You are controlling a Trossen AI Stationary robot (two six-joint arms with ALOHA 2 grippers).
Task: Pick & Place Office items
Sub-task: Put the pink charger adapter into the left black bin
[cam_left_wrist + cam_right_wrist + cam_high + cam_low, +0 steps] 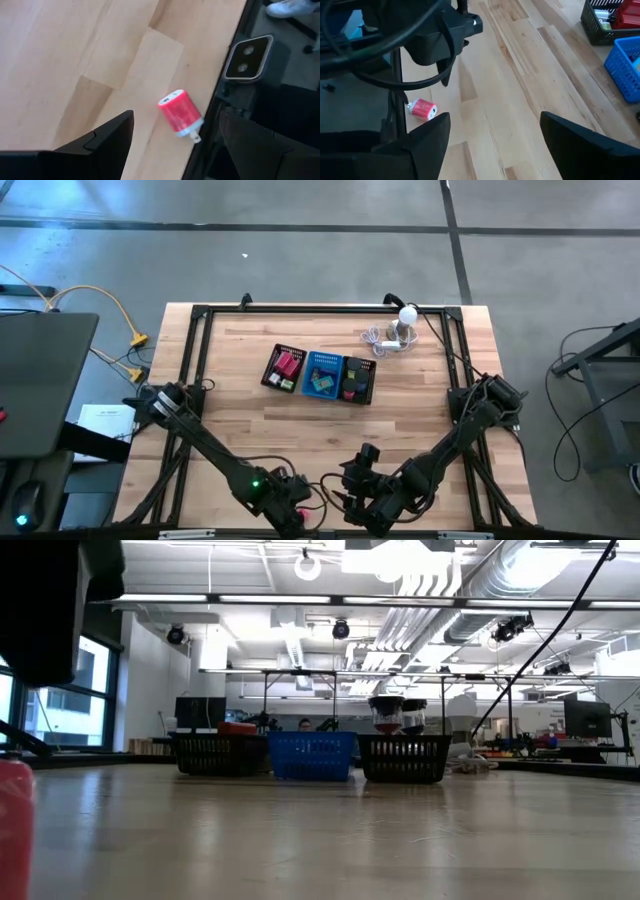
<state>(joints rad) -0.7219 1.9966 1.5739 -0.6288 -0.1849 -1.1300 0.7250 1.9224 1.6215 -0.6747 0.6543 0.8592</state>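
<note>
A small red plug-like piece [179, 113] with a white end and metal prongs lies on its side on the wood table, close to the near edge. It also shows in the right wrist view [422, 109] and at the low view's left edge [14, 830]. My left gripper [175, 150] hovers open above it, touching nothing, at the table's near edge [303, 506]. My right gripper [495, 145] is open and empty just to its right [352, 488]. Other small coloured items lie in the tray [320, 374].
The tray has black mesh outer sections [270, 358] and a blue middle section [309, 361], and stands at the table's far middle [310, 755]. A white ball-topped gadget with cable [404, 325] stands behind it to the right. A black frame runs along the table edges [220, 90].
</note>
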